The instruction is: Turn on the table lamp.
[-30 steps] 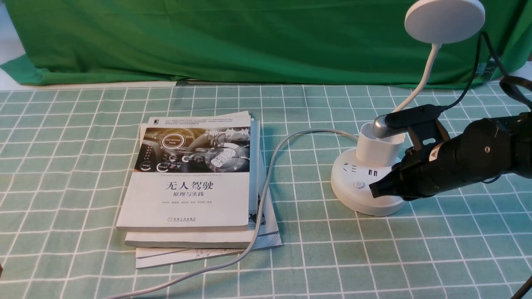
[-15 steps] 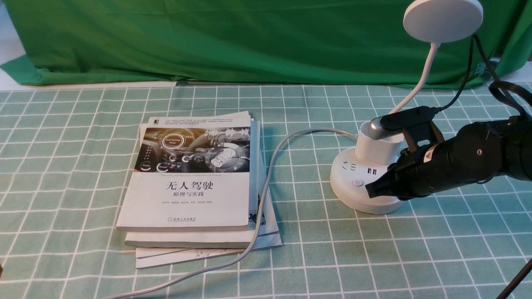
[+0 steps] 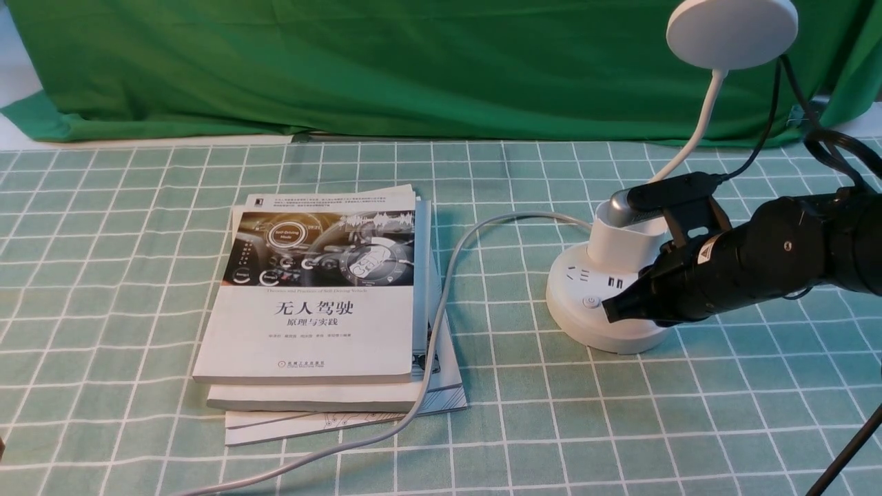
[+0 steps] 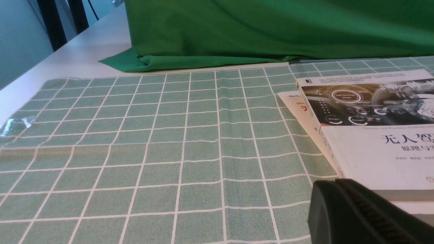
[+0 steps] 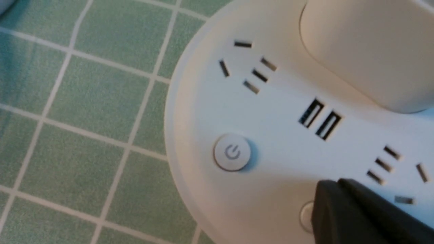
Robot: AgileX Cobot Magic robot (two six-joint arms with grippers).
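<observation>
- Front view: the table lamp (image 3: 623,241) stands at 3 o'clock of the books (image 3: 317,296). Your right gripper (image 3: 612,310), fingers clenched into one tip, sits over the base (image 3: 586,334), reaching in from its 3 o'clock. The lamp head (image 3: 732,33) shows no glow, so I judge the lamp is not yet on.
- Left wrist view: one finger of your left gripper (image 4: 356,213) shows beside the books (image 4: 373,142); I cannot tell its state. No lamp here.
- Right wrist view: the right gripper (image 5: 327,203) covers part of a second button (image 5: 305,215). The power button (image 5: 232,152) lies just beside, uncovered. An effective press looks to be what is left.
</observation>
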